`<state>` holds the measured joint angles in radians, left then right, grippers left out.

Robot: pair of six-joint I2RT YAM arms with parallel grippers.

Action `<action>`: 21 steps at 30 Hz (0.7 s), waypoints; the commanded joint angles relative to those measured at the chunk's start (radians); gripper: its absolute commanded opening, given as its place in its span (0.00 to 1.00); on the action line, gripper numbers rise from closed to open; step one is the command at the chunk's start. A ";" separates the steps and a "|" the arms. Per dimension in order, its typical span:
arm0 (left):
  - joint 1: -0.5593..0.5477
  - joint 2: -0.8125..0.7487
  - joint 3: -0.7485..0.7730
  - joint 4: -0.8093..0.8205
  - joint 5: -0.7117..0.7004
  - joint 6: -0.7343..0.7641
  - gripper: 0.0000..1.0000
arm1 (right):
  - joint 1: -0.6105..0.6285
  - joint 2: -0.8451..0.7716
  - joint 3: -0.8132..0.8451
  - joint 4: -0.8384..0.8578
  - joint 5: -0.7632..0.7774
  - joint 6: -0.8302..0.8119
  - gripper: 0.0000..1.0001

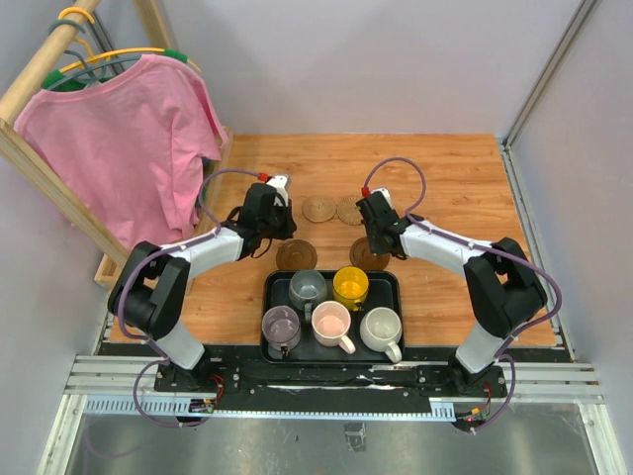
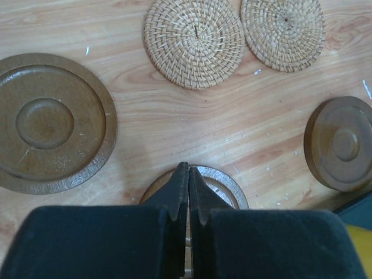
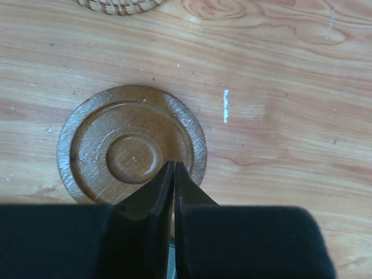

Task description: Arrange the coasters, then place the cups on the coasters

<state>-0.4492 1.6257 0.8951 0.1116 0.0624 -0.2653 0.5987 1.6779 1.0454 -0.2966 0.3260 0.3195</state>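
Two tan woven coasters [image 1: 318,209] [image 1: 349,210] lie side by side mid-table, and also show in the left wrist view [image 2: 195,40] [image 2: 283,32]. Dark brown coasters [image 1: 296,256] [image 1: 369,259] lie just behind the tray. My left gripper [image 1: 271,230] [image 2: 188,168] is shut and empty, tips over the rim of a dark coaster [image 2: 229,181], with others to its left [image 2: 52,122] and right [image 2: 340,142]. My right gripper [image 1: 376,237] [image 3: 174,165] is shut and empty over the edge of a dark coaster [image 3: 132,154]. Several cups stand on the tray: grey-blue [image 1: 308,288], yellow [image 1: 350,285], purple [image 1: 281,325], pink [image 1: 331,322], off-white [image 1: 381,329].
The black tray [image 1: 398,289] sits at the near edge between the arm bases. A pink T-shirt [image 1: 119,139] hangs on a wooden rack at the far left. Grey walls close in the back and the right side.
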 commanded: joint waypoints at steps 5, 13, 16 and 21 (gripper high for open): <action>-0.048 -0.083 -0.022 -0.074 -0.061 -0.032 0.01 | -0.008 -0.003 -0.023 0.039 -0.154 0.051 0.01; -0.071 -0.010 -0.024 -0.128 -0.074 -0.058 0.01 | -0.015 0.074 -0.004 0.013 -0.165 0.090 0.01; -0.078 0.018 -0.012 -0.147 -0.076 -0.068 0.00 | -0.030 0.098 0.003 -0.009 -0.151 0.112 0.01; -0.098 0.075 0.030 -0.213 -0.102 -0.082 0.00 | -0.088 0.108 -0.003 -0.038 -0.150 0.153 0.01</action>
<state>-0.5247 1.6657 0.8810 -0.0395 -0.0109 -0.3271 0.5652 1.7512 1.0454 -0.2619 0.1669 0.4221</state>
